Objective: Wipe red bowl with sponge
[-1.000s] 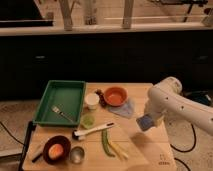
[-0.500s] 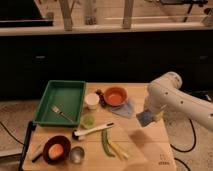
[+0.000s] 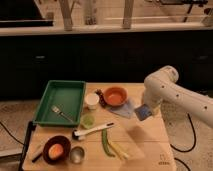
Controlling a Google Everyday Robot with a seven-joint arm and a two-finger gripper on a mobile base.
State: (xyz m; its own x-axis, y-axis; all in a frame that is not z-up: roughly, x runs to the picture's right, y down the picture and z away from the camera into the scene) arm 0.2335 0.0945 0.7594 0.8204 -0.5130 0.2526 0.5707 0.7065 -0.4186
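Camera view: gripper (image 3: 144, 109) over the right part of the wooden desk (image 3: 150, 145), jaws clenched on the blue-grey rectangular sponge (image 3: 143, 114).

Detail: the white arm (image 3: 172, 92) reaches in from the right. The sponge hangs at its tip, right of the round orange-red bowl (image 3: 115, 95) and apart from it. The bowl sits upright near the back edge of the desk. A small white cup (image 3: 91, 100) stands just to its left, and a flat pale blue-grey cloth (image 3: 127, 108) lies between bowl and sponge. A green rectangular tray (image 3: 50, 100) at left holds a metal fork (image 3: 62, 114). Near the front are a dark brown bowl (image 3: 47, 156) with orange contents, a white-handled brush (image 3: 93, 131) and green beans (image 3: 107, 143).
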